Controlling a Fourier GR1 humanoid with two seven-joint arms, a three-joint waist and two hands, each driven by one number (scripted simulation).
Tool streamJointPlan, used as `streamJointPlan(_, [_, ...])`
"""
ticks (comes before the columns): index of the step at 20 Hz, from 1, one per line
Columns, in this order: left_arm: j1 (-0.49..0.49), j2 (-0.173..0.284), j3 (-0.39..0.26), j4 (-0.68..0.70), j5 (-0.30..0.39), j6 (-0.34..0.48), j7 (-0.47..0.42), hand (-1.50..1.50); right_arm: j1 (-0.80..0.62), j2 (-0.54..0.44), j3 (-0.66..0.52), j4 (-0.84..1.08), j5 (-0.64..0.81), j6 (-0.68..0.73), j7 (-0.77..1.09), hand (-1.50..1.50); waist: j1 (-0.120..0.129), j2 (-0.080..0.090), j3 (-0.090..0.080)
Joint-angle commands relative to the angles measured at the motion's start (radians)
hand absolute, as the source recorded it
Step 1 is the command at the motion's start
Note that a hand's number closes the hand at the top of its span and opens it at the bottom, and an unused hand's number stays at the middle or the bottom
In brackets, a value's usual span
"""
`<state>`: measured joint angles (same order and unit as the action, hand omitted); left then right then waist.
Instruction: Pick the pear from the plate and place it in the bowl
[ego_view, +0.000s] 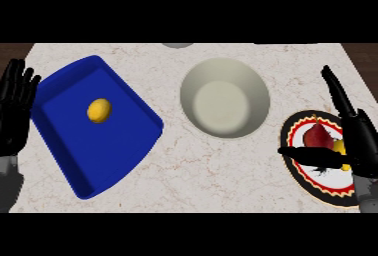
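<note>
Entry, head view. Counter (221, 170) was pale marble with thin brown veining.

My right hand (353, 131) was over the plate (295, 131) at the right edge of the counter. Fingers were straight and pointed away from me, toward the far right corner; the thumb (310, 154) stuck out to the left, across the plate. The hand was spread wide and had hold of nothing. I could not tell whether it touched the plate or hung above it.

The plate was round, with a red, black and cream banded rim. The pear (317, 135), dark red with a short stem at its far end, lay on the plate, just beyond my thumb and just left of my palm. A small yellow piece (340, 146) showed right beside the pear, partly hidden by my hand; I could not tell what it was.

The bowl (225, 97), off-white and with nothing in it, stood left of the plate, near it but apart, toward the middle of the counter.

Further left lay a blue tray (74, 155), set at an angle, with a yellow lemon (99, 110) lying in its far half.

My left hand (16, 107) rested at the left edge of the view, fingers up and relaxed, holding nothing, just beside the tray's far corner.

A grey object (177, 45) showed at the far edge of the counter, mostly cut off.
</note>
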<state>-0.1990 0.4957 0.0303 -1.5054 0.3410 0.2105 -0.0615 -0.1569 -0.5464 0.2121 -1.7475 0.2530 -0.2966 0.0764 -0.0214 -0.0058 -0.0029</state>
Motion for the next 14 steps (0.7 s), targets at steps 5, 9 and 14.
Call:
streamJointPlan(5, [0.035, -0.022, -0.007, -0.021, -0.009, -0.004, -0.004, 0.00, 0.076, -0.291, -0.071, -0.230, -0.002, 0.274, 0.414, -1.50, -0.005, -0.005, -0.001])
streamJointPlan(9, [-0.003, 0.029, 0.033, -0.006, 0.017, -0.050, 0.016, 0.00, 0.025, -0.413, -0.109, -0.240, -0.127, 0.482, 0.545, -1.50, 0.015, 0.002, 0.000])
streamJointPlan(14, [-0.042, -0.024, 0.009, 0.036, -0.025, -0.009, -0.001, 0.00, 0.050, -0.506, -0.104, -0.321, -0.261, 0.680, 0.630, -1.50, 0.005, 0.004, 0.001])
